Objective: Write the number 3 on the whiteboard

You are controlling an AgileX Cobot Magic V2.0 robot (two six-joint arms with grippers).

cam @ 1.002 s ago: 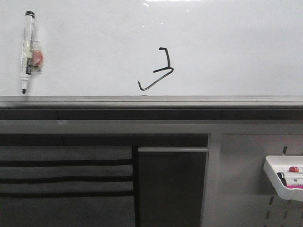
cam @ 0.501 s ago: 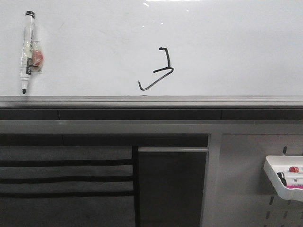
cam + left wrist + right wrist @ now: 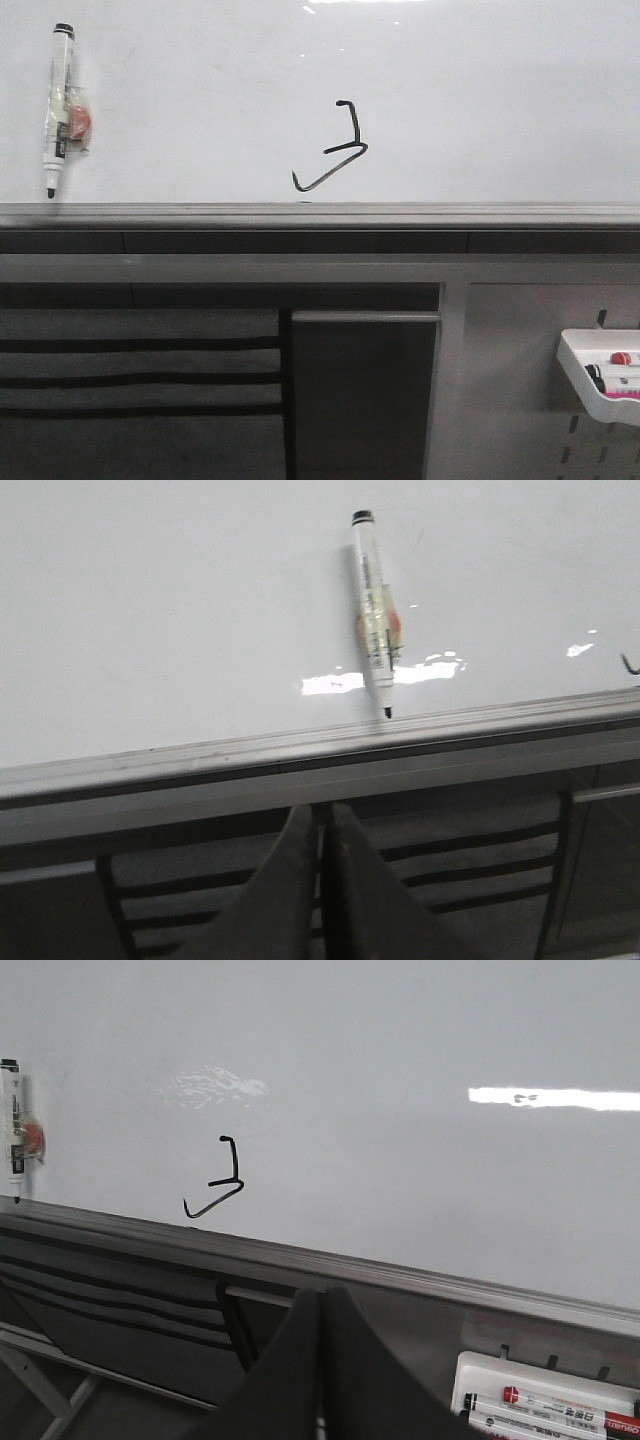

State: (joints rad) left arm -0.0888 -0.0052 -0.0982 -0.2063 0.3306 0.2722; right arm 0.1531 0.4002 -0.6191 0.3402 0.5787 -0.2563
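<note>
A crooked black number 3 (image 3: 340, 145) is drawn on the glossy whiteboard (image 3: 480, 100), low and near the middle, just above the grey edge strip (image 3: 320, 213). It also shows in the right wrist view (image 3: 220, 1182). A black-tipped marker pen (image 3: 58, 105) hangs on the board at the far left, tip down; it shows in the left wrist view (image 3: 374, 610) too. My left gripper (image 3: 322, 815) is shut and empty, below the board's edge. My right gripper (image 3: 322, 1300) is shut and empty, also below the edge. Neither gripper shows in the front view.
A white tray (image 3: 600, 375) with markers hangs on the grey pegboard panel (image 3: 520, 380) at the lower right, also in the right wrist view (image 3: 545, 1395). A dark slotted panel (image 3: 140, 380) and a dark upright panel (image 3: 365, 395) stand below the board.
</note>
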